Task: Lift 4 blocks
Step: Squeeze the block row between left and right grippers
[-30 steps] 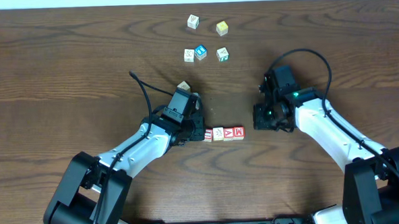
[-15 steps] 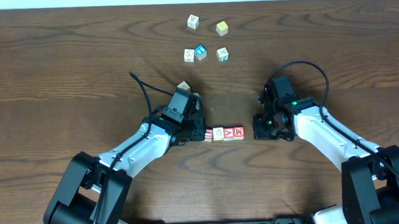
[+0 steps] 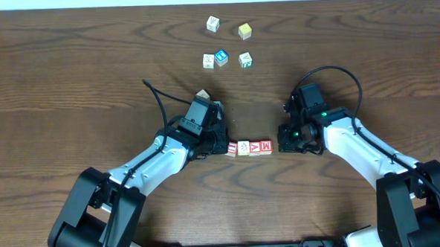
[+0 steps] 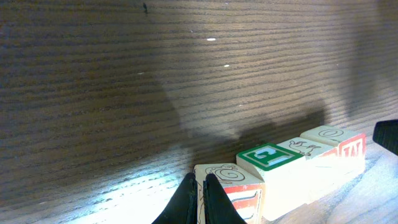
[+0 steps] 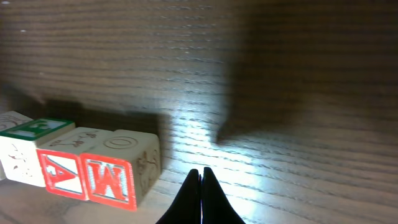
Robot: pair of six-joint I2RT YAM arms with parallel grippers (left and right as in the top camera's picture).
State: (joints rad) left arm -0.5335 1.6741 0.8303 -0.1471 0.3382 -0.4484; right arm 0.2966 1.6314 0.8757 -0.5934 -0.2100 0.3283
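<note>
A dark wooden table seen from above. The left arm reaches in from 7 o'clock and the right arm from 5 o'clock. Both are bent at the elbow and angled inward toward each other.

Between them, just toward 6 o'clock from the table's middle, lies a row of four blocks. The blocks touch side by side, and the row's long axis runs from 9 o'clock to 3 o'clock. Red letter faces point up.

The left gripper is pinched closed on nothing. The left wrist view shows its jaws touching the row's 9 o'clock end.

The right gripper is also clenched empty, low at the 3 o'clock end. Its wrist view shows it just beside the block with a red M; contact cannot be told.

Only the wrist views show the 12 o'clock side faces, among them a green one.

Five loose cubes sit toward 12 o'clock. A pale cube lies beside the left arm.
</note>
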